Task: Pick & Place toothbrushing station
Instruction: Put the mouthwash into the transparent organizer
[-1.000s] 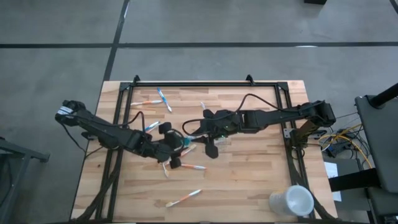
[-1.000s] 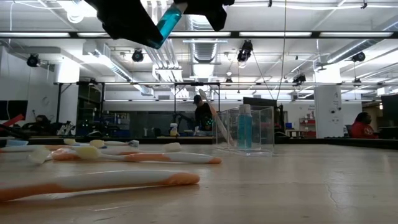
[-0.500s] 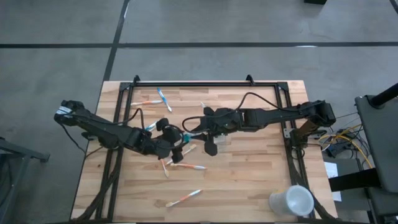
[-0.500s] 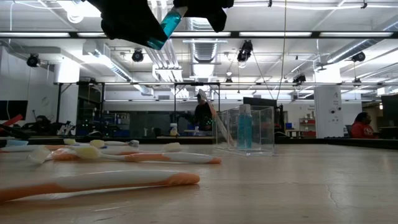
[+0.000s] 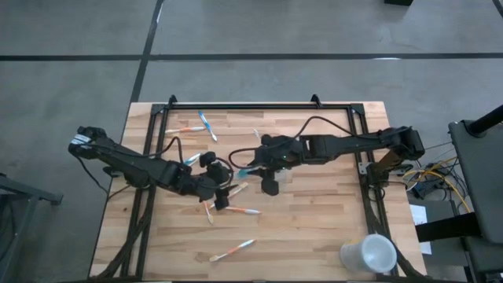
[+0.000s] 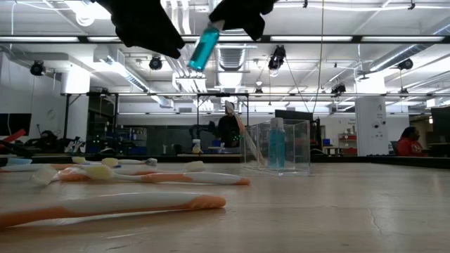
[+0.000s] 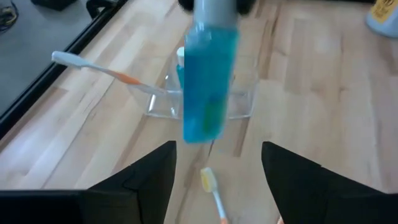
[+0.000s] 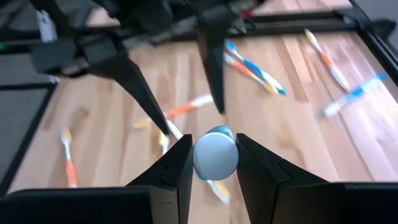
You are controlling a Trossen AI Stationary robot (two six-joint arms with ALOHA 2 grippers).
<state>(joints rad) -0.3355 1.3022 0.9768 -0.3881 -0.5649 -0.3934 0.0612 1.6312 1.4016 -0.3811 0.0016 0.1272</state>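
Observation:
A small blue tube (image 7: 208, 81) with a grey cap hangs in the air over the middle of the table, with my right gripper (image 8: 214, 163) shut on it. My left gripper (image 7: 217, 180) stands open just short of the tube's lower end, its fingers apart on either side and touching nothing. In the high view the left gripper (image 5: 222, 191) and the right gripper (image 5: 256, 167) face each other. Behind the tube stands the clear plastic cup (image 7: 239, 99), holding a second blue tube (image 6: 277, 144) and an orange-and-white toothbrush (image 7: 99, 68) that leans on its rim. My right gripper pinches the tube's grey cap end (image 8: 214, 154) between its two fingers (image 8: 177, 168), one on each side. The fingers slant down from the table's right side. The tube (image 6: 204, 46) hangs tilted below them, lifted clear of the table.
Several toothbrushes lie loose on the wood: near the far left (image 5: 200, 126), under the left gripper (image 5: 242, 211) and toward the near edge (image 5: 233, 250). A large opaque white cup (image 5: 369, 253) lies at the near right corner. A black frame (image 5: 259, 105) runs along the table's edges.
My right gripper has tipped, and the blue tube has swung with it: its lower end, which was up against my left gripper, now hangs apart from that gripper and shows in full. Both arms have stayed about where they were.

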